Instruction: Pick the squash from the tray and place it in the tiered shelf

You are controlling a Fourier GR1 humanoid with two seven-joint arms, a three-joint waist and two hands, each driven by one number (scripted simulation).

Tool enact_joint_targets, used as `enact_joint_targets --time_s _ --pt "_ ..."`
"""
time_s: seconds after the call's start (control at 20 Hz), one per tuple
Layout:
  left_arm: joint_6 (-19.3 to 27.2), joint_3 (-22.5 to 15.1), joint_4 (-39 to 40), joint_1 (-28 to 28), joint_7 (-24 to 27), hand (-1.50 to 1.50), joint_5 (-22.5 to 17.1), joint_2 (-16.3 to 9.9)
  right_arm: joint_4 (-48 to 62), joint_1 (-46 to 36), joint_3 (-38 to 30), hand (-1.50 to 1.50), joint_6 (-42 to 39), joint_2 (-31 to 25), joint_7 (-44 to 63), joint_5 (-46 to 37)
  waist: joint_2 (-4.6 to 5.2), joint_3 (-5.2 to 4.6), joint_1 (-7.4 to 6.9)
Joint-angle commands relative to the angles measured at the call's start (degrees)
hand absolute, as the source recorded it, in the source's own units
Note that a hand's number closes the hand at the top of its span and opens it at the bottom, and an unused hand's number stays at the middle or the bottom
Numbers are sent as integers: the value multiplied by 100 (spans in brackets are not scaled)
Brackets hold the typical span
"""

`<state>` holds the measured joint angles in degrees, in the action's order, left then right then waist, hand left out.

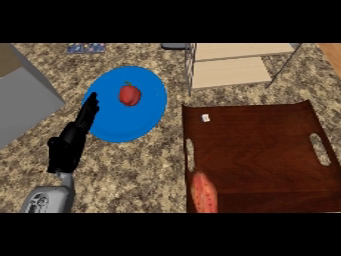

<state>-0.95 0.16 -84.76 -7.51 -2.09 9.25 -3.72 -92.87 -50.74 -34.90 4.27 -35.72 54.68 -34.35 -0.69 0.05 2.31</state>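
The squash (203,193), a mottled orange-red oblong, lies at the near left corner of the dark wooden tray (276,150). The tiered shelf (228,71), with pale wood boards and a thin metal frame, stands beyond the tray at the counter's far side. My left hand (69,142) shows at the left, well away from the tray, its fingers straight and pointing up toward the left rim of a blue plate (147,117). It holds nothing. My right hand is out of sight.
A red bell pepper (130,94) sits on the blue plate. A small white item (206,117) lies at the tray's far left corner. A grey box-like unit (10,107) fills the left edge. Small dark objects (84,48) lie at the counter's far side.
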Motion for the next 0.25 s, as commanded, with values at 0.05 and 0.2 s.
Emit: enact_joint_targets --time_s 0.05,0.2 --pt "-170 262 92 -167 -19 0 -135 -289 -1103 1162 -808 -150 -1325 -362 244 1139 -4 1 61" --pt "24 -96 -215 202 100 0 49 49 -1463 1748 -1664 -150 -1782 -553 128 1914 -1 3 -16"
